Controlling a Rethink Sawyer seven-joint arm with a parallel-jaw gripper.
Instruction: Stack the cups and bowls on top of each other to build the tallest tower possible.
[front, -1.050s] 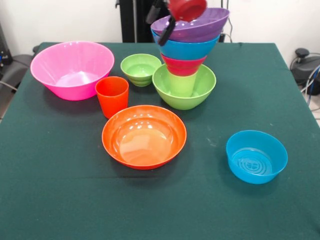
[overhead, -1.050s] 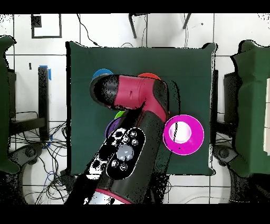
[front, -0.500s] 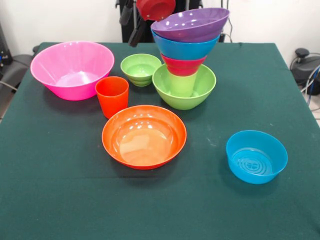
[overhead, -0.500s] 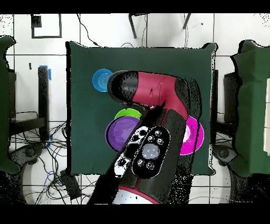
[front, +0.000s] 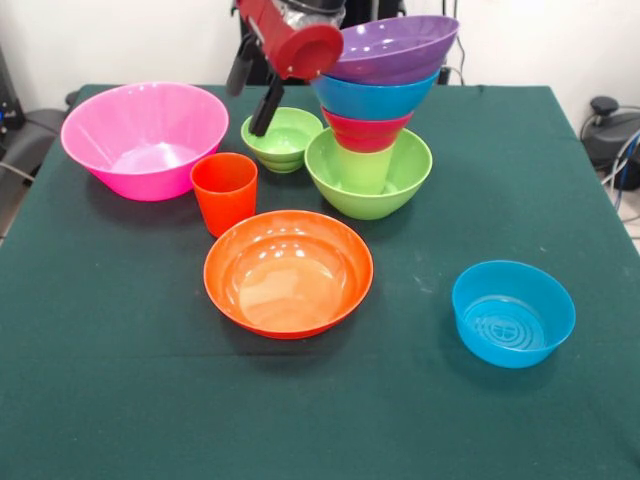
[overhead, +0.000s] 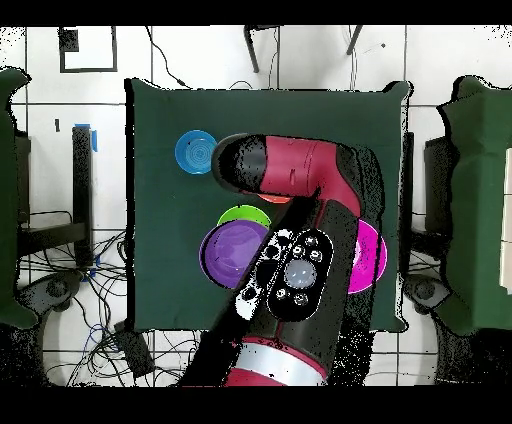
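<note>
From the front, my pincer (front: 258, 95) hangs above the small green bowl (front: 281, 138), just left of the tower (front: 372, 120). Two dark fingers (front: 267, 105) slant down from my red wrist; they look apart and hold nothing, but I cannot tell for sure how wide they stand. The tower rises from the medium green bowl (front: 385, 192): the lime cup (front: 362, 168) stands in it, then the red bowl (front: 364, 131), the blue bowl (front: 372, 99) and the purple bowl (front: 397, 47) on top, tilted with its right rim higher. My wrist's red end sits right against the purple bowl's left rim as seen from here; whether they touch I cannot tell. The pink bowl (front: 145, 137) rests far left on the green tabletop (front: 120, 380), the orange cup (front: 224, 192) upright just beside it, the orange bowl (front: 288, 271) in front of the cup, and a second blue bowl (front: 513, 313) alone, well apart at the right.

From overhead, my arm (overhead: 290, 250) covers most of the middle. The purple bowl (overhead: 228, 252) shows to its left with a slice of the medium green bowl (overhead: 240, 213) above it. The lone blue bowl (overhead: 194, 152) lies near my elbow, and the pink bowl (overhead: 370, 256) peeks out on the right. My pincer is hidden here.
</note>
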